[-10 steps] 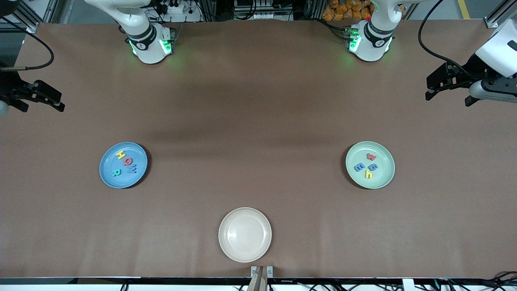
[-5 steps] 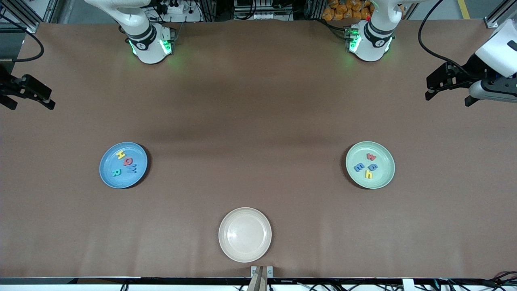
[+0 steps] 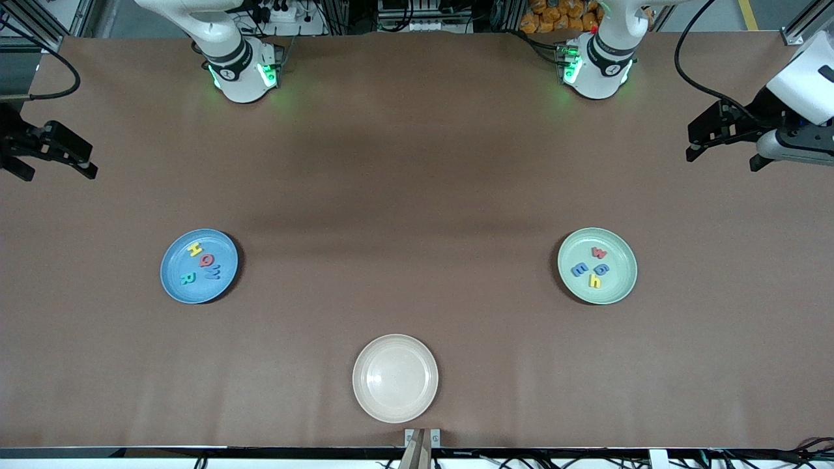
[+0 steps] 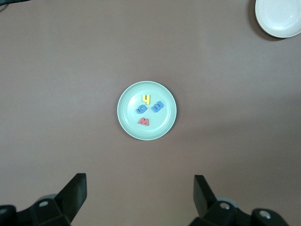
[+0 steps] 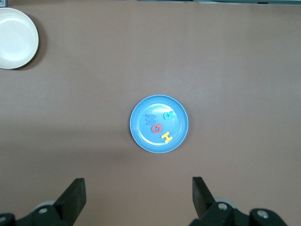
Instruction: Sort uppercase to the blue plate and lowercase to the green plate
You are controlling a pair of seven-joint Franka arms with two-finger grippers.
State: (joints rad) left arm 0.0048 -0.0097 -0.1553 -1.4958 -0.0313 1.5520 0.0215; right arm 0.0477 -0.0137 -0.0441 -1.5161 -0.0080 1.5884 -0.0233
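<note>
The right gripper (image 3: 55, 159) is partly cut off by the front view's edge. The cream plate (image 4: 282, 16) is cropped in both wrist views. Both wrist views show only the fingers' (image 5: 75, 195) tips.

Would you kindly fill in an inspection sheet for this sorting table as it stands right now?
Surface: brown table, flat, no spills seen.
Job's things: blue plate toward the right arm's end holds the uppercase letters H, Q, W, R; green plate toward the left arm's end holds the lowercase letters, four of them. No letter lies off a plate.
Clutter: cream plate, nearest the front camera, nothing in it.
Grippers: left gripper and right gripper are both open, holding nothing, each up over its own end of the table.
Cables: black cables hang off both arms.
Surroundings: orange items past the table's edge by the bases.
</note>
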